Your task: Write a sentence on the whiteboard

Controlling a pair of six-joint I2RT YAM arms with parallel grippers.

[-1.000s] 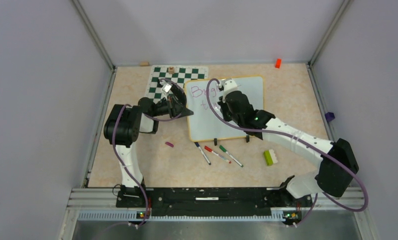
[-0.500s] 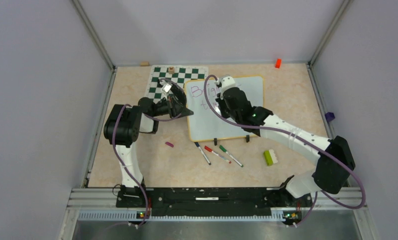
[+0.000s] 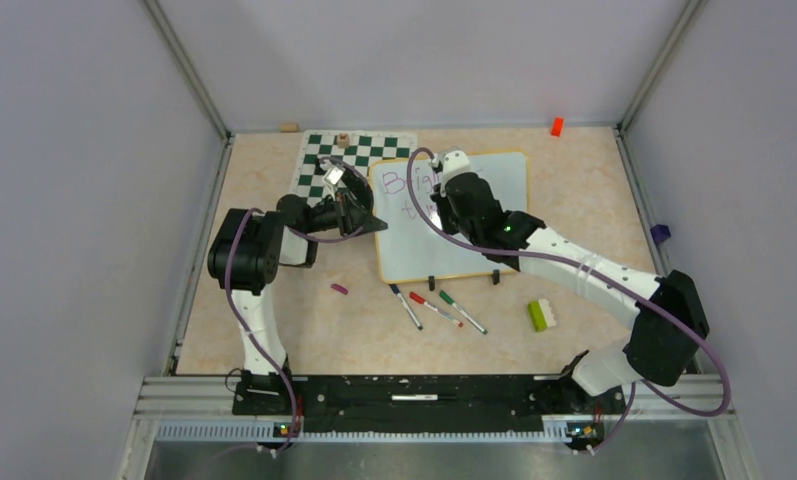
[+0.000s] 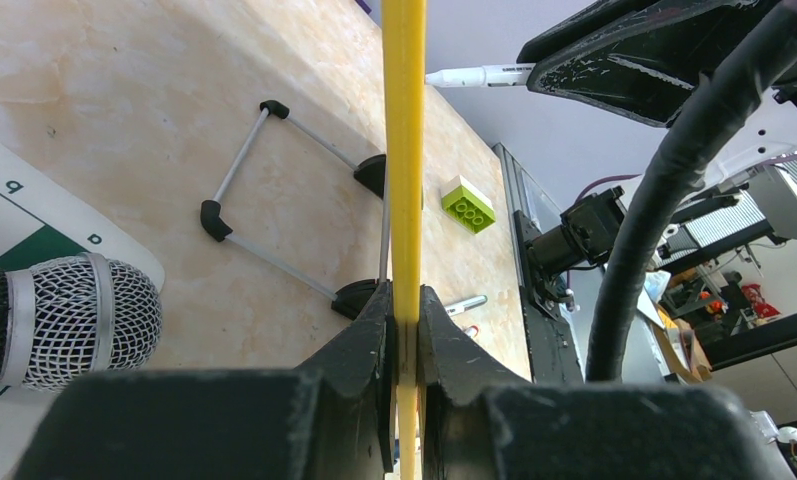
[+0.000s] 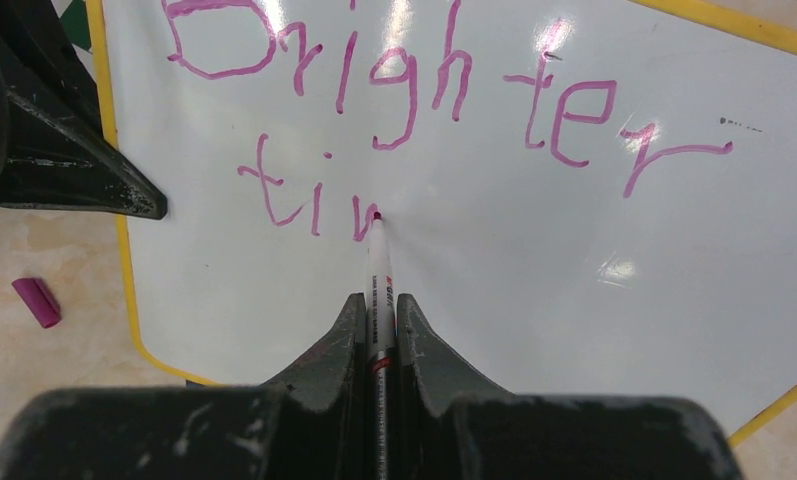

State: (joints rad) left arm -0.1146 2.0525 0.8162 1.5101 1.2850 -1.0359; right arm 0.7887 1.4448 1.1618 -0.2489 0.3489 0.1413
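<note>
Under the right arm in the overhead view, most of the sentence [image 3: 402,185] is hidden, and only a few purple strokes show at the upper left of the whiteboard [image 3: 414,250]. That glossy white, yellow-rimmed board stands propped at a slant mid-counter [image 3: 594,200], just right of the chess mat [image 3: 374,148]. The right wrist view alone makes the writing legible: "Brighter" on top, and below it an unfinished "tin". There the right pincer [image 5: 377,305] is clamped on a marker [image 5: 377,260] whose tip touches the board at the last stroke. A purple cap [image 5: 36,302] lies off the board's corner. The left wrist view shows the board edge-on, its yellow rim pinched between the fingers of the left pincer [image 4: 404,300], with a green brick [image 4: 468,204] beyond.
</note>
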